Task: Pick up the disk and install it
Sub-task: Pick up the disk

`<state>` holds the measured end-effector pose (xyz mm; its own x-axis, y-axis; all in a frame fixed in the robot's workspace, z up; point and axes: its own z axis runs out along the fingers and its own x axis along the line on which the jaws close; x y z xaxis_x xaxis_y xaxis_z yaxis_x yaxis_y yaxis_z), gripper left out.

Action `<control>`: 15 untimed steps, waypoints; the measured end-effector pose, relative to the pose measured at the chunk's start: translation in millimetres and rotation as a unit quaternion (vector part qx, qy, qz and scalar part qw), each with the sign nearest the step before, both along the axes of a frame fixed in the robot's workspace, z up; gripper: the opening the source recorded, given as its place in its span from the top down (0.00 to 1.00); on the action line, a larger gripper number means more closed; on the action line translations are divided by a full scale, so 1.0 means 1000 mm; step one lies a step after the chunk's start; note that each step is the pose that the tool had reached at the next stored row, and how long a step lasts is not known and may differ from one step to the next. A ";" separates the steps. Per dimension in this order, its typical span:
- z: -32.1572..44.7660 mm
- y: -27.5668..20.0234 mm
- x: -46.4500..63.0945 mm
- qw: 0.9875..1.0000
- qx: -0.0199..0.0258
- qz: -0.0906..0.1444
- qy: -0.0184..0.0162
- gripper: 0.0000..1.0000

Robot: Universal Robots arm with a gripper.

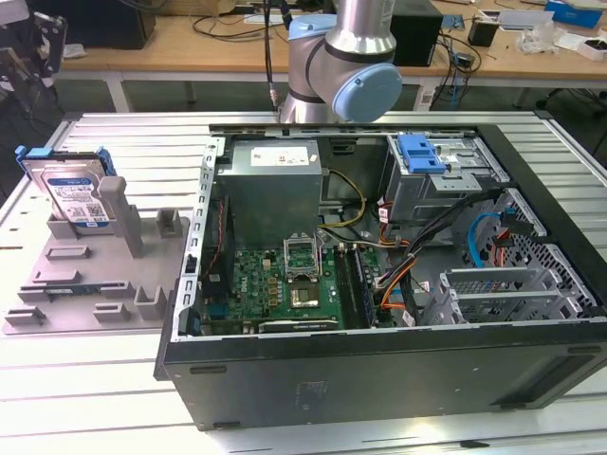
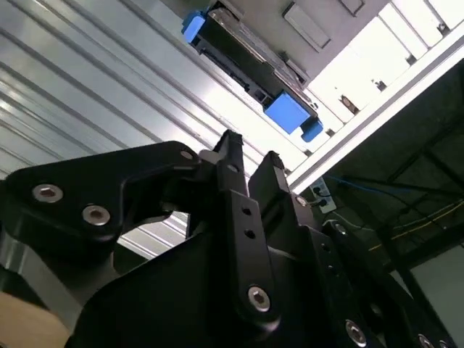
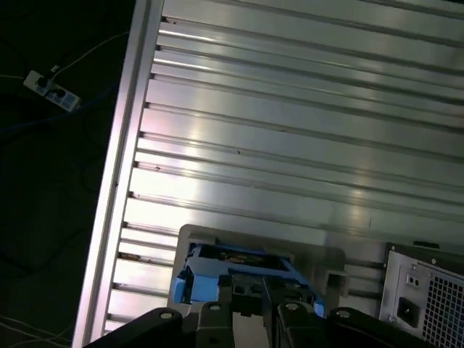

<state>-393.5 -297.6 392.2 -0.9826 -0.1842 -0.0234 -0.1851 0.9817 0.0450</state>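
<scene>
The disk (image 1: 74, 194) is a silver drive with a white-and-blue label in a blue carrier frame. It leans upright at the back of the grey slotted fixture (image 1: 90, 284), at the exterior view's left. My gripper (image 1: 33, 52) hangs above and behind it, apart from it. In the second wrist view the black fingers (image 2: 232, 156) stand a narrow gap apart with nothing between them, and the disk (image 2: 250, 72) lies beyond their tips. In the first wrist view the disk (image 3: 232, 262) sits just past the gripper (image 3: 250, 293).
An open computer case (image 1: 379, 265) fills the centre and the exterior view's right, with a blue-handled drive bay (image 1: 422, 156) at its back. The ribbed aluminium table (image 3: 290, 130) ends at an edge rail near the fixture. A power strip (image 3: 49, 88) lies on the floor below.
</scene>
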 end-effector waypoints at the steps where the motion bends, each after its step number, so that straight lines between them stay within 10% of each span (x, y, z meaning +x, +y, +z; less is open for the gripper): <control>1: 0.0000 0.0000 0.000 1.000 0.000 0.009 0.000 0.64; 10: 0.0000 0.0001 -0.002 0.998 0.000 0.057 0.000 0.52; 15: -0.0001 0.0000 -0.002 0.993 0.000 0.121 0.000 0.52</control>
<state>-395.1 -297.5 392.1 -0.9092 -0.4157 -0.0233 -0.4163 0.9081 0.0450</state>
